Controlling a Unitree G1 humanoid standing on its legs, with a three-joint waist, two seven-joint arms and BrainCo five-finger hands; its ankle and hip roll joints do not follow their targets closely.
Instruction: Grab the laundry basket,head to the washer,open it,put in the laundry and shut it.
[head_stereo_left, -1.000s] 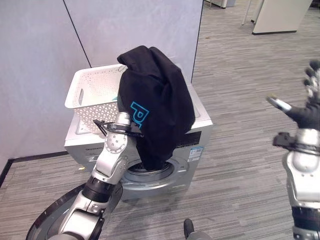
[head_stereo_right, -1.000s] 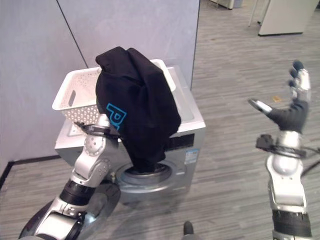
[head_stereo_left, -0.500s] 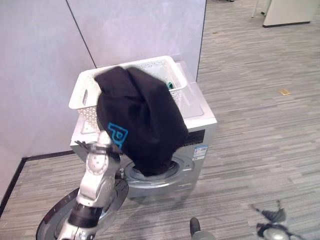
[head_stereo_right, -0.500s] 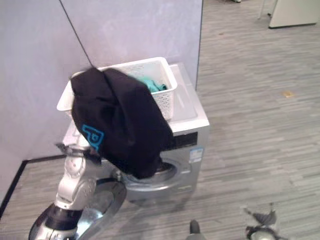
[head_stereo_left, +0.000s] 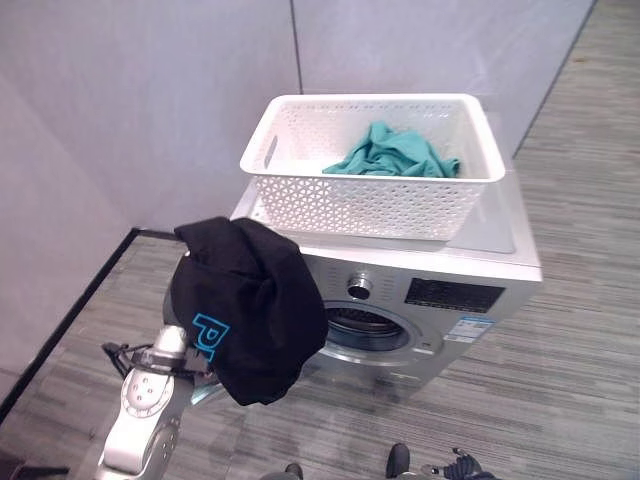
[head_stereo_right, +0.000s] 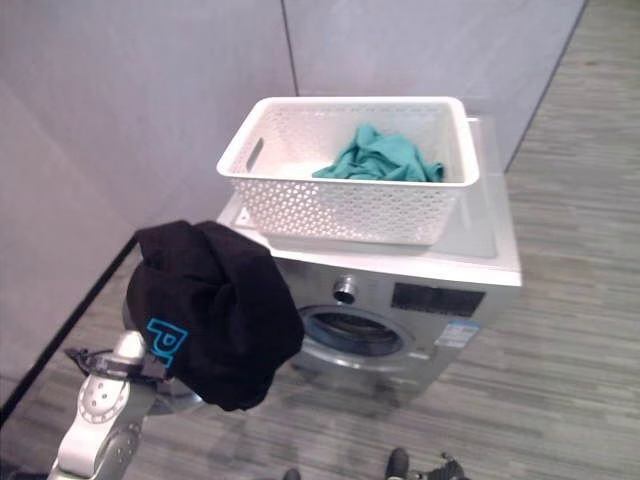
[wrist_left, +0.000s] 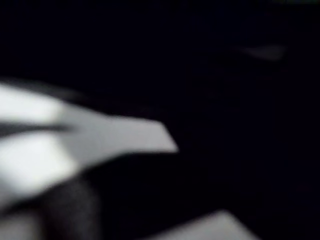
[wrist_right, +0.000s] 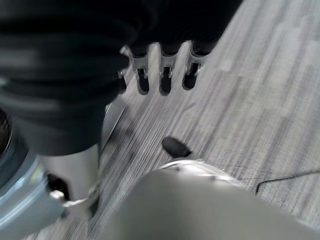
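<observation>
The left hand is buried under a black garment with a blue printed mark (head_stereo_left: 250, 305), so whether its fingers are curled or straight cannot be told. The cloth hangs off the raised left arm, in front of and to the left of the silver front-loading washer (head_stereo_left: 440, 300), whose round door opening (head_stereo_left: 365, 325) stands uncovered. In the right wrist view the right hand (wrist_right: 162, 75) hangs above the floor, fingers straight and apart, holding nothing.

A white perforated plastic laundry basket (head_stereo_left: 370, 200) sits on the washer's top, holding a teal cloth (head_stereo_left: 392, 155). Grey partition walls (head_stereo_left: 150, 90) stand behind; grey wood-grain flooring (head_stereo_left: 580, 390) lies around.

Half a second ago the garment hung over the opening; now it hangs clear to the left.
</observation>
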